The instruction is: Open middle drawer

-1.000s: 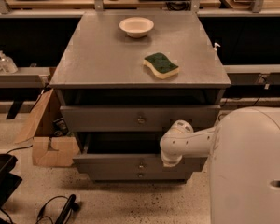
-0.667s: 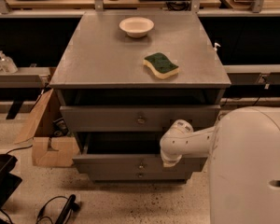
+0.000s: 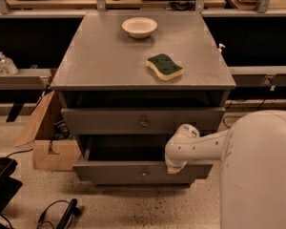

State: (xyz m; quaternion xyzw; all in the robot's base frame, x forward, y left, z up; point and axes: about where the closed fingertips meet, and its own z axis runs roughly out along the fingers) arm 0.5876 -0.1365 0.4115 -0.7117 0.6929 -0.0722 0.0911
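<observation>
The grey cabinet (image 3: pixel 109 66) shows two drawer fronts, each with a small round centre knob. The upper front (image 3: pixel 100 121) is pulled open. The middle drawer (image 3: pixel 114 172) below it is pulled out a little, with a dark gap above its front. My gripper (image 3: pixel 173 167) is at the end of the white arm (image 3: pixel 200 146). It rests at the top edge of the middle drawer's front, right of its knob (image 3: pixel 144 173). Any lower drawer is hidden under the pulled-out one.
A white bowl (image 3: pixel 139 26) and a green-and-yellow sponge (image 3: pixel 164 66) lie on the cabinet top. A cardboard box (image 3: pixel 47 142) stands on the floor at the left. Black cables (image 3: pixel 57 214) lie at the front left. My white body (image 3: pixel 260 175) fills the lower right.
</observation>
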